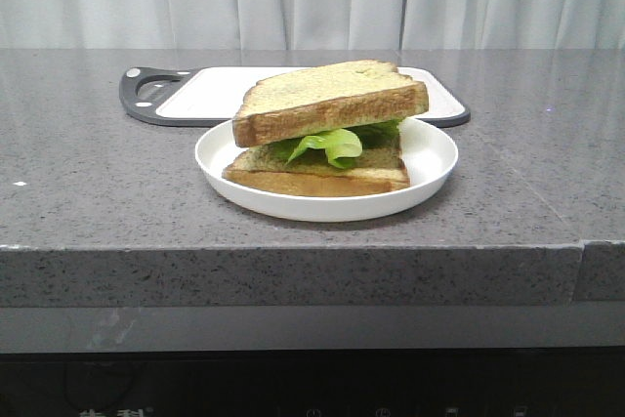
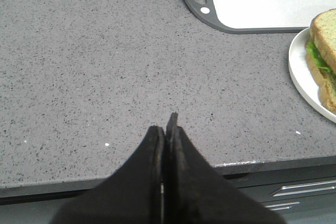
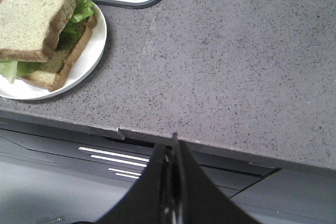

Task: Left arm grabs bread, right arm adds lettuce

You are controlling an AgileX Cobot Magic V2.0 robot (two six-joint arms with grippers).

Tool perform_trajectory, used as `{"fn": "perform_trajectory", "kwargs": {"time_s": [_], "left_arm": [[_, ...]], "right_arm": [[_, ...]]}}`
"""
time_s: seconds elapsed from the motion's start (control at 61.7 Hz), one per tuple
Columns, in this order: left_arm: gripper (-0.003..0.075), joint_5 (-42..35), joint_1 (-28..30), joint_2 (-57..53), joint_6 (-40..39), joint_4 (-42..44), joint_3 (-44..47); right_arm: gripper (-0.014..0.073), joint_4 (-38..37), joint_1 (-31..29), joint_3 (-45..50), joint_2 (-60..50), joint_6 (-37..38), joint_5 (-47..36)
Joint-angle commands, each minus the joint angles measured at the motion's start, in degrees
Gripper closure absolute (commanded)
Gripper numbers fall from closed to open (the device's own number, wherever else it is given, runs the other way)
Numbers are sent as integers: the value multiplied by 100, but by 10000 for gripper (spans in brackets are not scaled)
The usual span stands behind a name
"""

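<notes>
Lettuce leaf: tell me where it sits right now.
In the front view the lettuce leaf is mid-counter, sandwiched between the thick top bread slice and the thinner bottom slice on the white plate, in front of the cutting board.

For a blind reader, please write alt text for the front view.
A sandwich sits on a white plate on a grey counter: lettuce between a tilted top bread slice and a flat bottom slice. A cutting board lies behind.

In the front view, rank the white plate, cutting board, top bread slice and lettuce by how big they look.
1. Cutting board, widest, though partly hidden and farther back, so unsure against the plate.
2. White plate.
3. Top bread slice.
4. Lettuce, mostly covered.
</notes>
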Motion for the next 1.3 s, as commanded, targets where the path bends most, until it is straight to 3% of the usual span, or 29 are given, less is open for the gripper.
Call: {"fn": "perform_trajectory", "kwargs": {"time_s": [0.0, 0.373, 0.713, 0.972, 1.118, 1.28], "left_arm": [[741, -419, 18, 21, -49, 44, -142], [741, -590, 89, -187, -49, 52, 13], [741, -3293, 1157, -1965, -49, -1003, 2488], [741, -4738, 1334, -2962, -49, -1207, 4087], [741, -5227, 1334, -3254, -49, -1186, 4552], [741, -5089, 1322, -3242, -49, -844, 4540]], "right_arm": [[661, 80, -31, -142, 15, -18, -319], [661, 80, -31, -142, 15, -18, -319], [661, 87, -31, -142, 15, -18, -319], [661, 87, -31, -142, 15, -18, -319], [661, 87, -31, -142, 15, -18, -319], [661, 86, -31, -142, 22, -18, -298]]}}
